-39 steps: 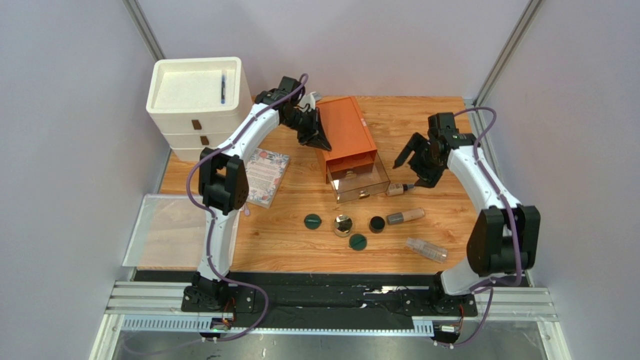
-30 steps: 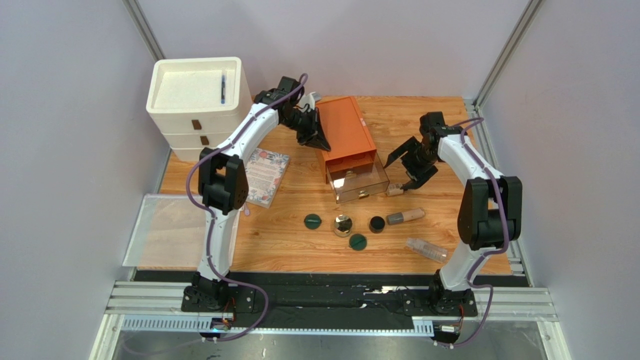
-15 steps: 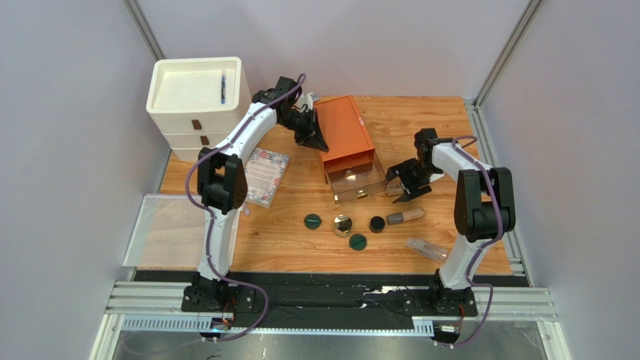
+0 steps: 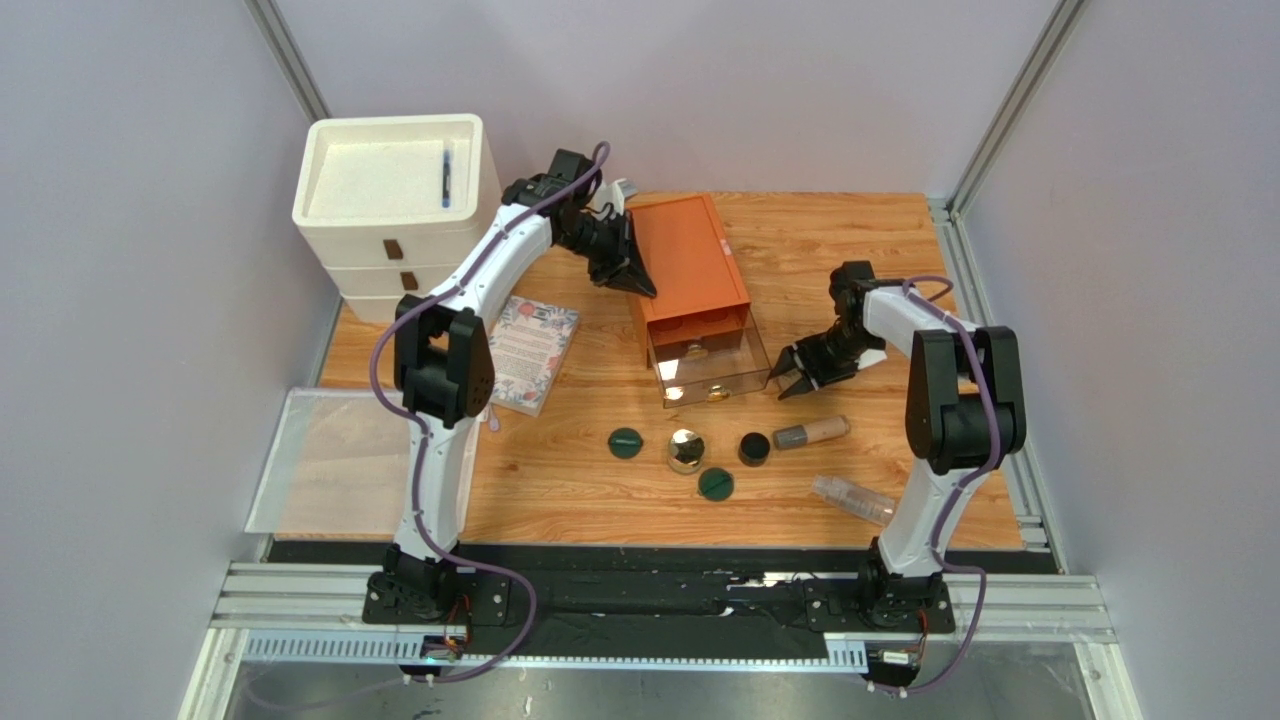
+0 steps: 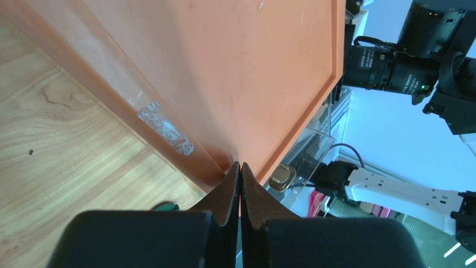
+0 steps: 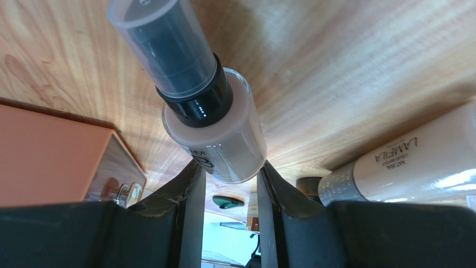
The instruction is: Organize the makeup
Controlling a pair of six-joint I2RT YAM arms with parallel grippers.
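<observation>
Here the wooden table (image 4: 842, 240) is boxed in by grey walls on both sides and at the back. Bare wood runs from the orange drawer box (image 4: 688, 270) to the right-hand edge, and another open strip lies along the near edge.

At the far left corner stands a white drawer unit (image 4: 394, 203) with a thin dark stick lying on its top. A clear tray (image 4: 323, 458) juts over the left edge, and a floral notebook (image 4: 529, 353) lies just beside the left arm.

That arm stretches up from its base and bends right. The left gripper (image 5: 240, 166) has its jaws pressed together, tips against the box's left edge.

The right arm folds at the elbow near the right edge and reaches in low. The right gripper (image 6: 229, 164) pinches the base of a small beige tube (image 6: 215, 128), which lies dark cap outward on the wood just beside the box's clear drawer (image 4: 718, 368). That drawer is pulled out toward the near edge; what it holds cannot be made out.

In front of it sit a dark green compact (image 4: 625, 443), a gold-rimmed compact (image 4: 687, 449), a black jar (image 4: 753, 447) and a larger beige tube (image 4: 812, 434). Nearer the rail lie a second dark green compact (image 4: 715, 483) and a clear bottle (image 4: 852, 498).
</observation>
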